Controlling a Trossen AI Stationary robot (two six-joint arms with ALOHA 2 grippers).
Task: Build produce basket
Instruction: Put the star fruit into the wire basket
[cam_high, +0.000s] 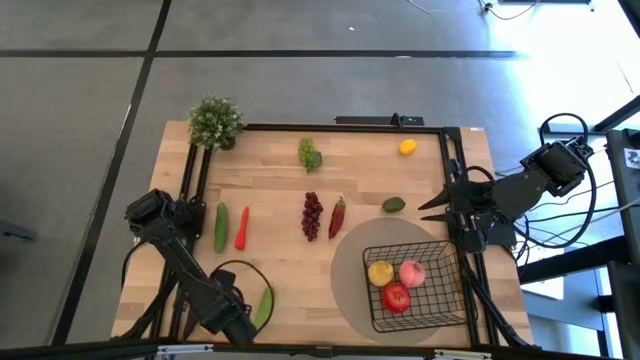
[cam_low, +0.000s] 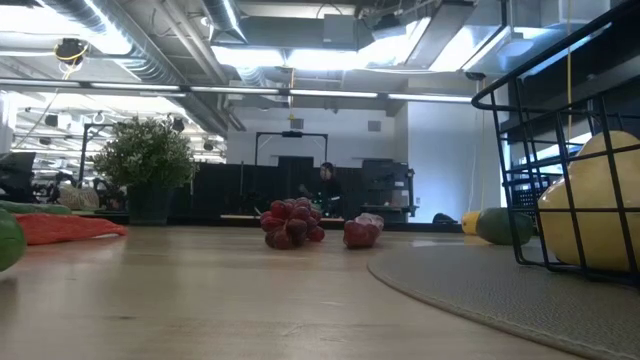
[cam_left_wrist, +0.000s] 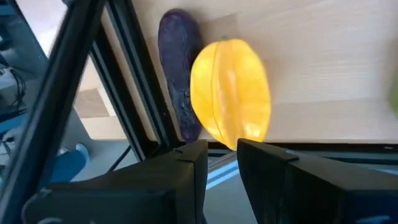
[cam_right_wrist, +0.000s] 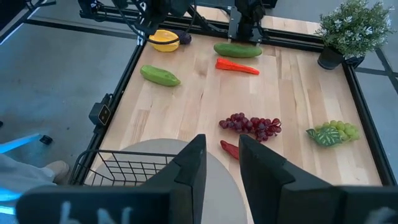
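Note:
The black wire basket (cam_high: 420, 285) stands on a round grey mat (cam_high: 350, 275) at the near right and holds a yellow pear (cam_high: 381, 272), a pink peach (cam_high: 412, 272) and a red apple (cam_high: 396, 297). My left gripper (cam_left_wrist: 222, 155) hovers at the near left corner, open by a narrow gap, just short of a yellow ribbed fruit (cam_left_wrist: 231, 93) lying beside a purple eggplant (cam_left_wrist: 179, 68). My right gripper (cam_right_wrist: 222, 162) is open by a narrow gap and empty, above the basket's far edge.
Loose on the table lie green grapes (cam_high: 310, 155), a lemon (cam_high: 407, 147), an avocado (cam_high: 394, 205), dark grapes (cam_high: 312, 215), a chili (cam_high: 337, 217), a cucumber (cam_high: 220, 227), a carrot (cam_high: 242, 227) and a green fruit (cam_high: 262, 305). A potted plant (cam_high: 215, 122) stands at the far left corner.

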